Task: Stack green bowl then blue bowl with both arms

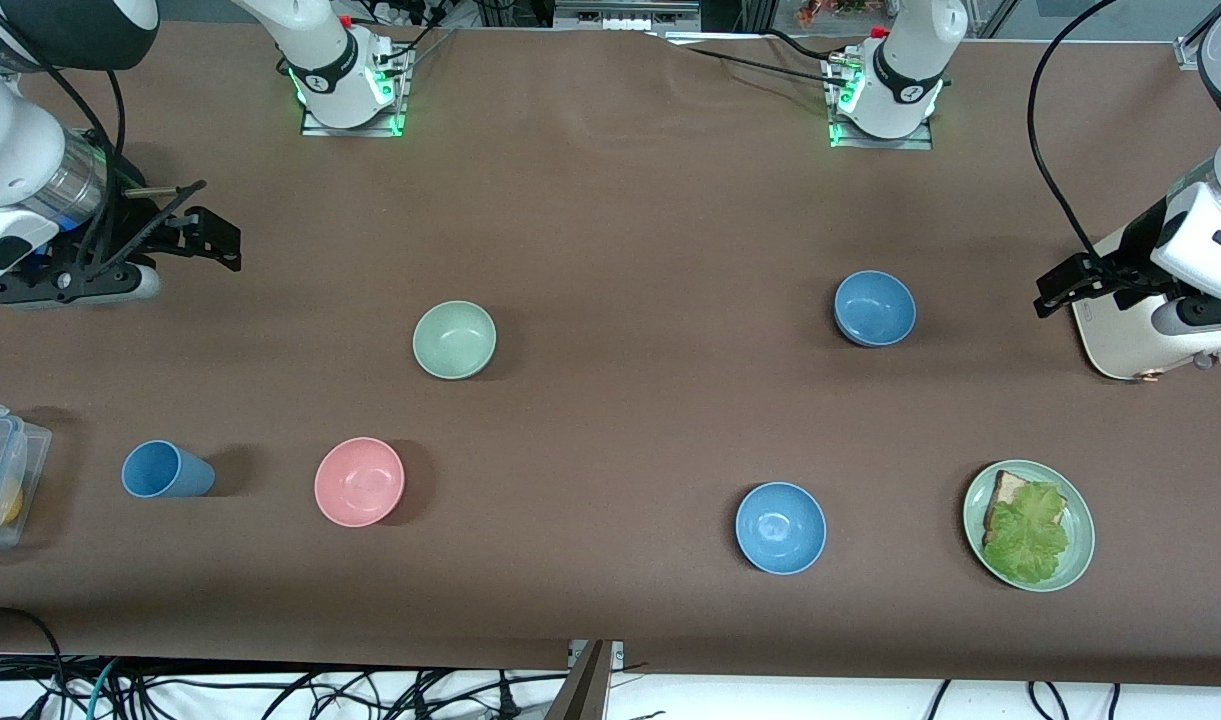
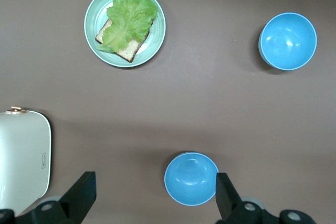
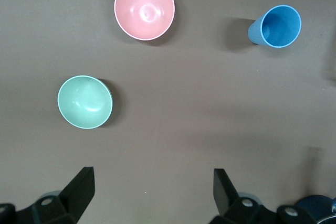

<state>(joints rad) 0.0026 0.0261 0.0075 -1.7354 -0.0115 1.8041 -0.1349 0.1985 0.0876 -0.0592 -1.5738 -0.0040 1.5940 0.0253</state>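
Note:
The green bowl stands upright on the brown table toward the right arm's end; it also shows in the right wrist view. Two look-alike blue bowls stand toward the left arm's end: one farther from the front camera, one nearer. In the left wrist view the farther blue bowl lies beside one fingertip and the nearer one is apart. My left gripper hangs open and empty over the table beside a white appliance. My right gripper hangs open and empty over bare table.
A pink bowl and a blue cup stand nearer the front camera than the green bowl. A green plate with bread and lettuce and a white appliance are at the left arm's end. A clear plastic box is at the right arm's end.

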